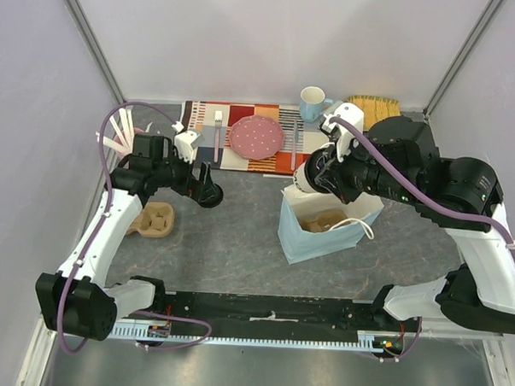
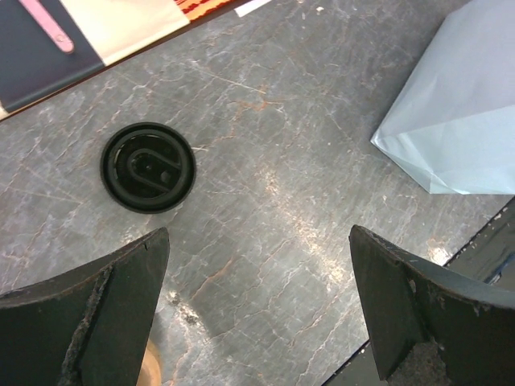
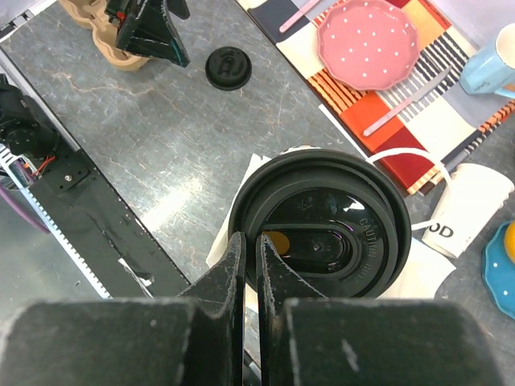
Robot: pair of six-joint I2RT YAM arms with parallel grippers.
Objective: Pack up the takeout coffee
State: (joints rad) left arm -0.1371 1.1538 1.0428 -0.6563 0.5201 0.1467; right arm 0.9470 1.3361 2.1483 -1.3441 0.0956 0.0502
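From above we see the right gripper [image 1: 314, 177] holding the takeout coffee [image 1: 302, 180] over the rear edge of the open light blue paper bag [image 1: 324, 228], which stands mid-table. The left gripper [image 1: 208, 192] hangs low over the grey tabletop [image 1: 238, 252] just left of the bag, and a tan cup carrier [image 1: 154, 220] lies further left. Beyond them, a pink plate [image 1: 256, 136] sits on the striped placemat [image 1: 242, 162], with a blue mug [image 1: 312, 103] at the mat's far right corner. In the left wrist view we find its jaws spread wide and holding nothing, with a loose black lid [image 2: 148, 166] flat on the table ahead of the left finger and a bag corner at upper right. In the right wrist view the jaws are drawn narrow, pinching the rim of the coffee's black lid [image 3: 322, 233]. We also see the loose lid lying well apart near the left gripper, and a white cup [image 3: 471, 209] on its side beside the placemat.
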